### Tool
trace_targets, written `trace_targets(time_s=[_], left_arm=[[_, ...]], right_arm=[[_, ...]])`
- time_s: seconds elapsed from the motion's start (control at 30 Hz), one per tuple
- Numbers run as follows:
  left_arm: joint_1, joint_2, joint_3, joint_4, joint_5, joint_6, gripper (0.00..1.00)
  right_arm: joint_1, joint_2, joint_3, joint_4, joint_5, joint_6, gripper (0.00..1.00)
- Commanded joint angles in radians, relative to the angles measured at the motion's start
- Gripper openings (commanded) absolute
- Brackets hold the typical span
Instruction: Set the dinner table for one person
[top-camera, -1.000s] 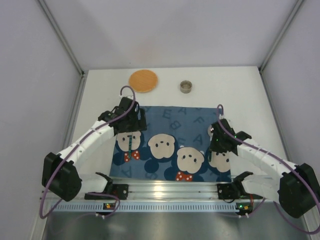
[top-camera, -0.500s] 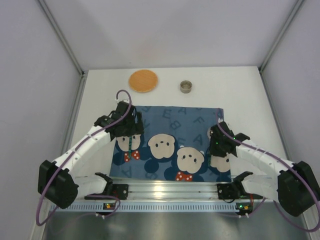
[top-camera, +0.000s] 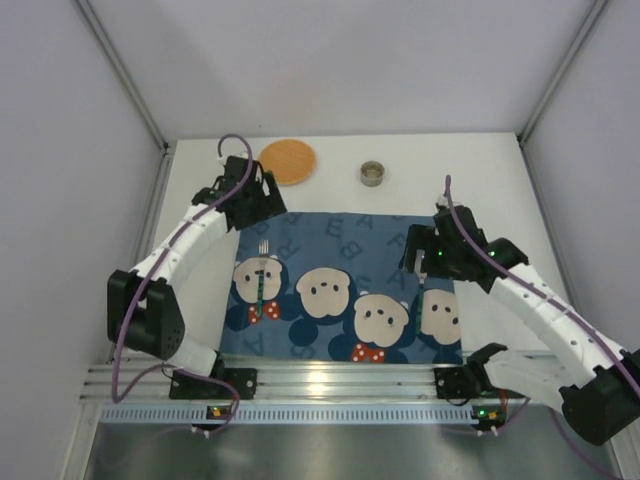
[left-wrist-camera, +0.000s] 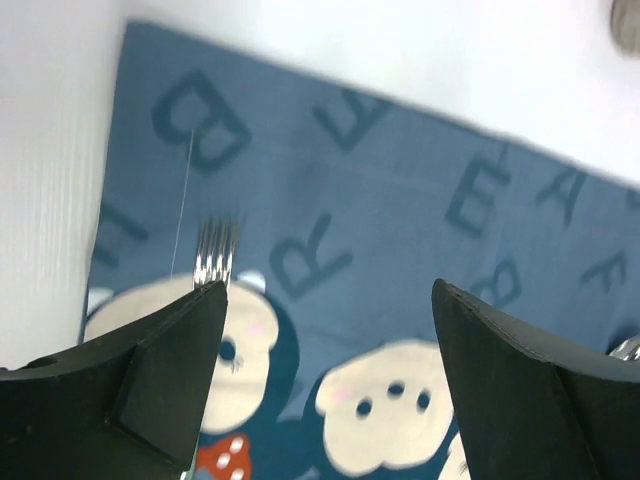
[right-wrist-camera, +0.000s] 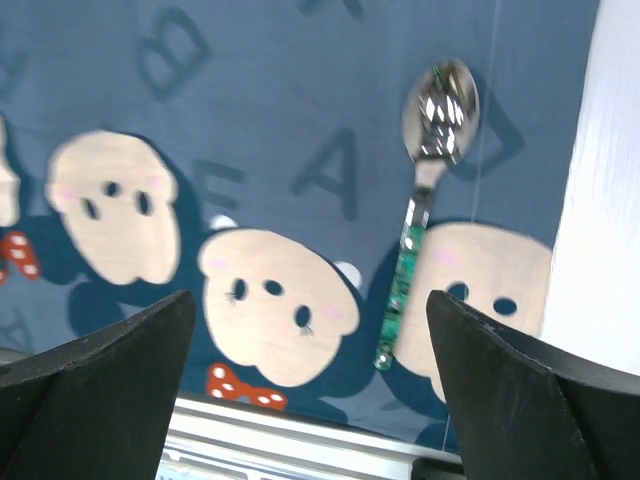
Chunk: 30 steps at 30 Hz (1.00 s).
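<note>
left fingers (left-wrist-camera: 140, 370): hanging apart
right fingers (right-wrist-camera: 90, 390): hanging apart
placemat (top-camera: 340, 250): carrying fork (top-camera: 260, 275), spoon (right-wrist-camera: 425, 190)
cup (top-camera: 373, 173): sitting on bench (top-camera: 480, 170), contents not showing

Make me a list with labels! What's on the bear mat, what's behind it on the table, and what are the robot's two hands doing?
Mat: dark blue bear placemat, flat on the white table
On mat, left: fork, tines pointing away from arms
On mat, right: spoon, green handle, bowl end away from arms
Behind mat: orange round disc and small round pot, apart
Left gripper: open, empty, near mat's far left corner
Right gripper: open, empty, over mat's right part
</note>
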Motion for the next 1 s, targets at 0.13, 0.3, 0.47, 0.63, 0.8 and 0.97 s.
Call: trace_targets(time_s=[0.13, 0.3, 0.47, 0.63, 0.8, 0.97], left_arm=[[0.086, 0.291, 0.213, 0.215, 0.08, -0.088, 0.87], [0.121, 0.482, 0.285, 0.342, 0.115, -0.192, 0.85], [0.161, 0.581, 0.317, 0.453, 0.094, -0.264, 0.82], [0.199, 0.686, 0.388, 0.534, 0.115, -0.328, 0.81], [0.211, 0.834, 0.504, 0.519, 0.178, -0.356, 0.8], [0.219, 0.931, 0.575, 0.543, 0.213, -0.387, 0.6]], right_arm=[[0.002, 0.076, 0.194, -0.035, -0.047, -0.19, 1.0], [-0.024, 0.15, 0.228, -0.02, -0.109, -0.249, 1.0], [-0.06, 0.176, 0.251, -0.014, -0.15, -0.258, 1.0], [-0.158, 0.242, 0.301, -0.027, -0.19, -0.224, 1.0], [-0.21, 0.361, 0.366, 0.003, -0.268, -0.201, 1.0], [-0.233, 0.521, 0.473, 0.052, -0.3, -0.2, 1.0]])
